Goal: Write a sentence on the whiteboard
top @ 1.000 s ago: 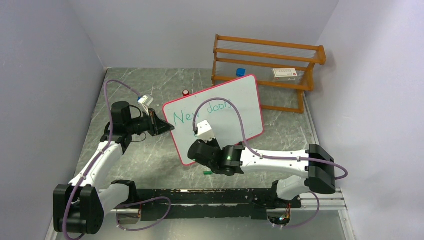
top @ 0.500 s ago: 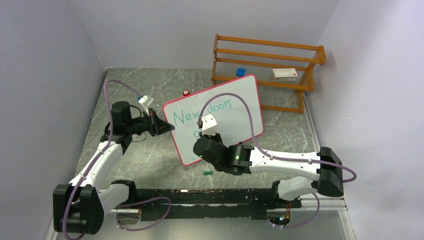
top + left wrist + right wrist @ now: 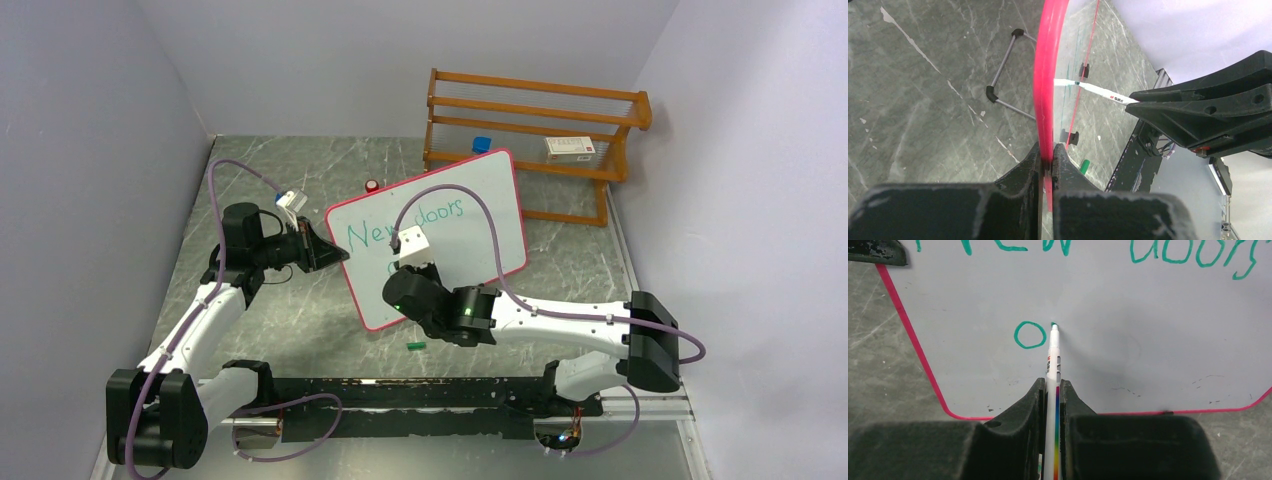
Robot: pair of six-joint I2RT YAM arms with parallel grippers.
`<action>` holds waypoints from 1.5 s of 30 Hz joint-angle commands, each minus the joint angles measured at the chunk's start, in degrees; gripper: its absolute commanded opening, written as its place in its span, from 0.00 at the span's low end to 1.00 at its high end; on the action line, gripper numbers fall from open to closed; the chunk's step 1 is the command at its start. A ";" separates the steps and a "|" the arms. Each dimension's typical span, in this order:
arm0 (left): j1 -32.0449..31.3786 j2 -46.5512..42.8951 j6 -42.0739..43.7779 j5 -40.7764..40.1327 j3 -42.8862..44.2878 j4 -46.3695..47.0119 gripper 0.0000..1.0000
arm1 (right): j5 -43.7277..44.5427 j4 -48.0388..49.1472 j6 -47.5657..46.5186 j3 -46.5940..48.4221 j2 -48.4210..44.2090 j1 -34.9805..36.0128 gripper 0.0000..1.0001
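Standing tilted near the middle of the table (image 3: 300,320), the whiteboard (image 3: 480,215) is held at its left rim by the left gripper (image 3: 1048,150), whose fingers are closed tight on the pink-red edge. A marker (image 3: 1052,355) is clamped in the closed right gripper (image 3: 1052,384), and its tip is pressed to the board's lower left area, just right of a green "o" (image 3: 1030,334). The sentence (image 3: 372,235) is seen unfinished: "New doors" on the upper line, the single "o" below. Compared with a second ago, the right gripper is placed slightly farther up the board; the left arm's hold is unchanged. The "o" is partly and the pen tip wholly masked by the arm from above. The rim, pinched edge-on, is shown only by the left wrist view. A green cap (image 3: 416,346) is seen on the table in front of the board.
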 commanded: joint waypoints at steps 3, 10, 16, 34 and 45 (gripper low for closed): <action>0.06 0.35 1.39 -1.50 0.78 -1.77 0.05 | -0.20 1.65 0.02 0.47 0.85 -0.52 0.00; 0.07 0.26 1.48 -1.51 0.72 -1.84 0.05 | 1.48 1.74 0.42 0.21 0.86 -0.72 0.00; 0.06 0.19 1.57 -1.67 0.81 -1.92 0.05 | 3.19 0.42 1.52 0.09 0.83 -1.09 0.00; 0.06 0.14 1.63 -1.83 0.78 -2.11 0.05 | 4.50 -3.62 5.47 -1.52 -0.45 -1.40 0.00; 0.05 0.30 1.49 -1.85 0.72 -1.89 0.05 | 1.20 -4.36 6.30 -2.08 0.11 -1.40 0.00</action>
